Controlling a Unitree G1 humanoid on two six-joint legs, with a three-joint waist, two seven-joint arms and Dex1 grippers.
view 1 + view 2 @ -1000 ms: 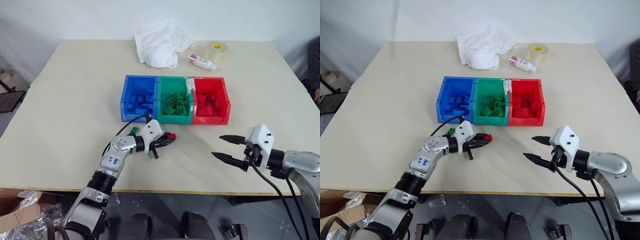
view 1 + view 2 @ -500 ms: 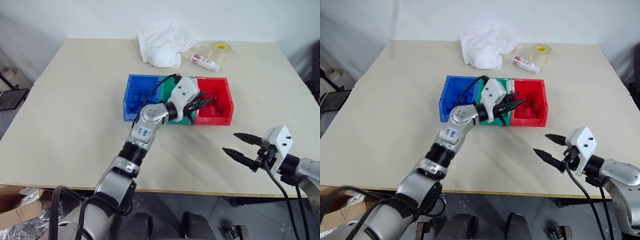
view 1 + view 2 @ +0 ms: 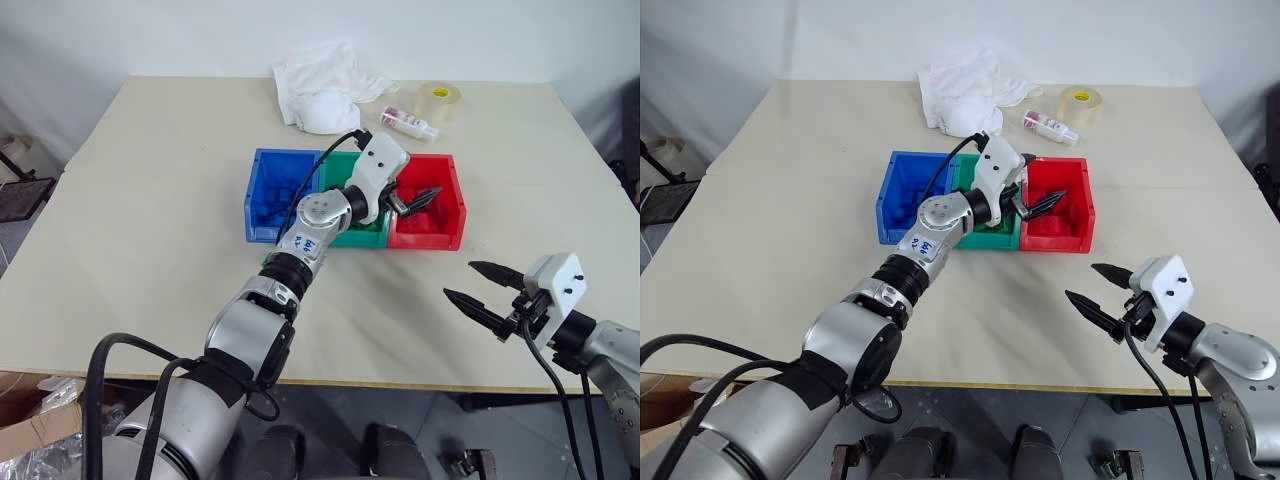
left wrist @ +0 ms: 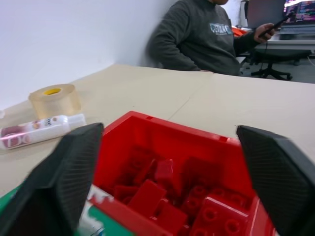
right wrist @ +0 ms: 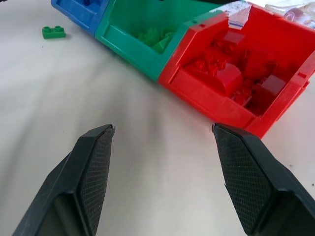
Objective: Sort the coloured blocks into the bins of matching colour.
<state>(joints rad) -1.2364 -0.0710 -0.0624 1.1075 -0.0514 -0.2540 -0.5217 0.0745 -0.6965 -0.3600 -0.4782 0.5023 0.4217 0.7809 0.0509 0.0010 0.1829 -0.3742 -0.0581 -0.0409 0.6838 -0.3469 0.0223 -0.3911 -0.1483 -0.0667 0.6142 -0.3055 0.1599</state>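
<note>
Blocks sorted into 3 joined bins at mid-table, left gripper over the red one.

Nearest, at the right, the right gripper (image 3: 482, 284) hangs just above the bare table (image 3: 150, 230) with its jaws spread and nothing between them. A single green block (image 5: 53, 32) lies loose on the table just in front of the blue bin (image 3: 262, 200), at the left end of the row. Next comes the green bin (image 5: 133, 46) in the middle, holding green blocks, then the red bin (image 3: 447, 215) on the right, piled with red blocks (image 4: 197, 196). The left gripper (image 3: 418, 196) reaches across the green bin and hovers over the red bin, jaws wide apart and empty. Farther back lie a white cloth (image 3: 320, 85), a small bottle (image 3: 405, 123) and a tape roll (image 3: 438, 99). Beyond the far right of the table a person (image 4: 202, 37) sits.
</note>
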